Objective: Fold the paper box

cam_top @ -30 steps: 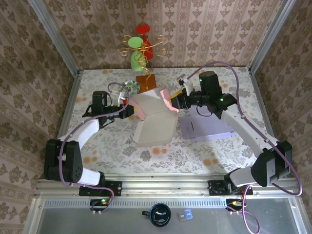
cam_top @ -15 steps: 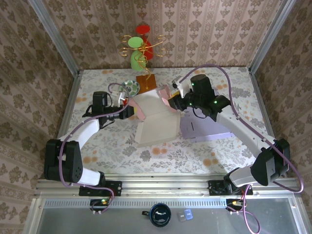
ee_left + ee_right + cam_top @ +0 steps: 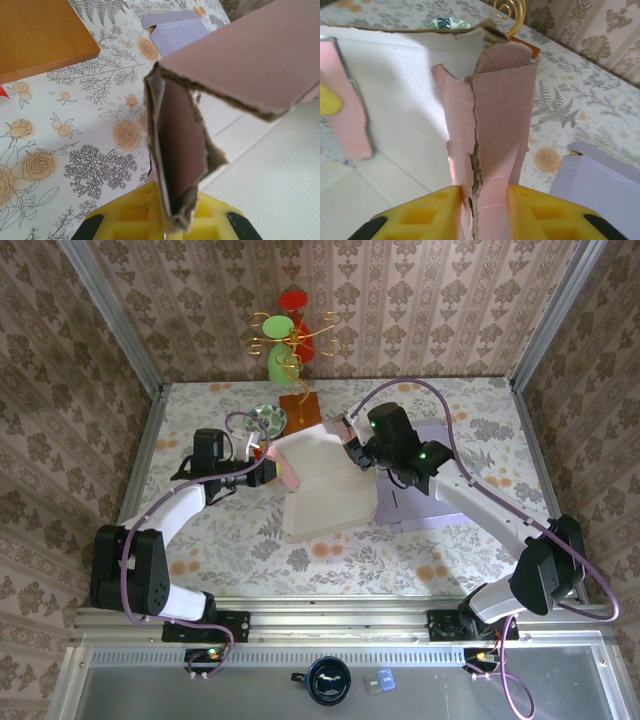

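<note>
The paper box [image 3: 322,490], pink outside and white inside, lies half folded in the middle of the table. My left gripper [image 3: 266,469] is at its left side, shut on the raised pink side flap [image 3: 177,150], which stands edge-on between the yellow fingers [image 3: 125,220]. My right gripper [image 3: 356,452] is at the box's upper right corner. Its yellow fingers [image 3: 420,217] press from both sides on the folded, torn pink side wall [image 3: 495,145], which stands upright. The white inner floor [image 3: 395,100] spreads out to the left of that wall.
A flat lilac paper sheet [image 3: 432,498] lies to the right of the box, under the right arm. A wooden base [image 3: 300,405] with a wire ornament and a small patterned plate [image 3: 268,418] stand behind the box. Patterned walls close in the table.
My right arm has swung left towards the box's middle, carrying the right side wall inward, and its jaws have narrowed onto that wall. The left arm has stayed put.
</note>
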